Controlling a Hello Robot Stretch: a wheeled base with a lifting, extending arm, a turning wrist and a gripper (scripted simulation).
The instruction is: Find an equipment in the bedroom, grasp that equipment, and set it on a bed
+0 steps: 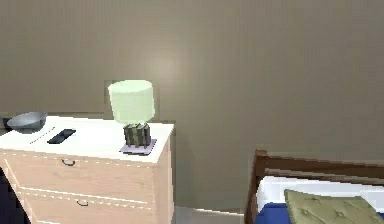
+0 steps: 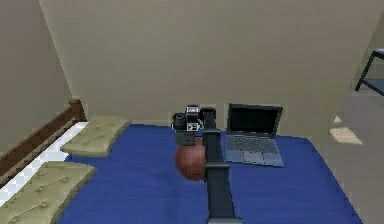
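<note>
A bed (image 2: pixel 140 185) with a blue cover spreads across the arm side view. My arm reaches out over it, and the gripper (image 2: pixel 180 122) sits at its far end, left of the open laptop. A round reddish-brown ball (image 2: pixel 190 160) shows just below the gripper, against the blue cover. I cannot tell whether the ball lies on the bed or whether the gripper holds anything. In the forward view, a corner of a bed (image 1: pixel 300 190) with a white sheet and a dark wooden headboard (image 1: pixel 310 165) is at the lower right.
An open laptop (image 2: pixel 252 135) lies on the bed right of the arm. Two olive pillows (image 2: pixel 95 135) lie by the headboard (image 2: pixel 40 140). In the forward view a light wooden dresser (image 1: pixel 90 175) carries a lamp (image 1: pixel 132 105), a grey bowl (image 1: pixel 27 122) and a dark remote (image 1: pixel 62 135).
</note>
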